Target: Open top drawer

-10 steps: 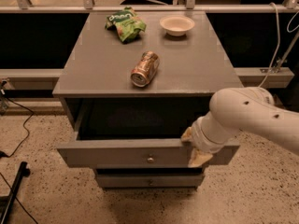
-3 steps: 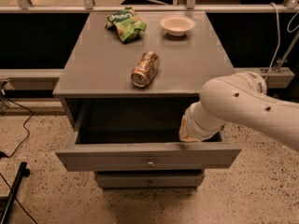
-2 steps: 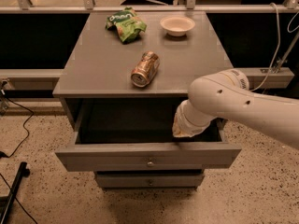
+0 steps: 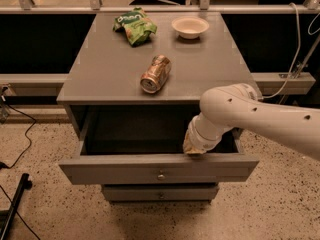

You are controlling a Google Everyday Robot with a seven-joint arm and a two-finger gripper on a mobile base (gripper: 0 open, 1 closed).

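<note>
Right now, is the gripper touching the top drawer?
Yes. The camera view shows the gripper at the front edge of the top drawer; the fingers touch it in plain view.

Warm, dim overhead light falls on the grey table [image 4: 210,69], leaving a soft sheen near its far edge. The open top drawer [image 4: 125,171] holds deep shadow inside. The white arm [image 4: 260,116] is the brightest thing; the gripper [image 4: 194,146], at the drawer's front edge, sits half shaded beneath it.
</note>
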